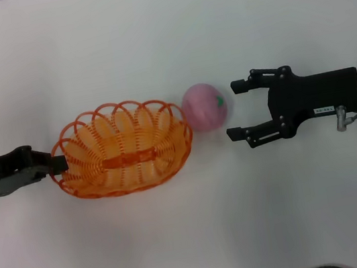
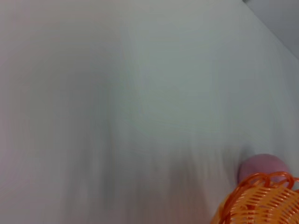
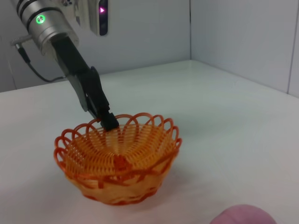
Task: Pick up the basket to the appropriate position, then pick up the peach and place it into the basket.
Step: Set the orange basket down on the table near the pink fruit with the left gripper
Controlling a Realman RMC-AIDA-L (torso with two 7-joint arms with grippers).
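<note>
Basket [image 1: 121, 150]: oval, orange, woven of looped plastic wire with a scalloped rim; it sits upright on the white table [image 1: 148, 30], left of centre in the head view, and it holds nothing.

Basket grip: the left gripper [image 1: 58, 164] reaches in from the robot's left and its tips are at the rim on that side. In the right wrist view its dark fingers [image 3: 106, 116] come down onto one rim loop and appear closed on it.

Basket position: judged from the pictures, the basket looks set where it is wanted, just beside the fruit, so the first half of the task seems done or nearly so, with the left gripper not yet let go.

Peach [image 1: 205, 106]: round, pink and matt, with a small green leaf mark on the side towards the right arm. It rests on the table, touching or all but touching the basket's right end, outside the rim.

Right gripper [image 1: 236, 111]: level with the peach and just to its right, jaws spread wide and holding nothing, the tips close to the fruit but not around it.

Left to do: grasp the peach, lift it over the scalloped rim and set it down inside. None of that has begun as far as the pictures show.

Handling, as a guess: the peach looks soft-skinned and liable to roll if nudged; the openwork basket looks light enough to slide when bumped.
</note>
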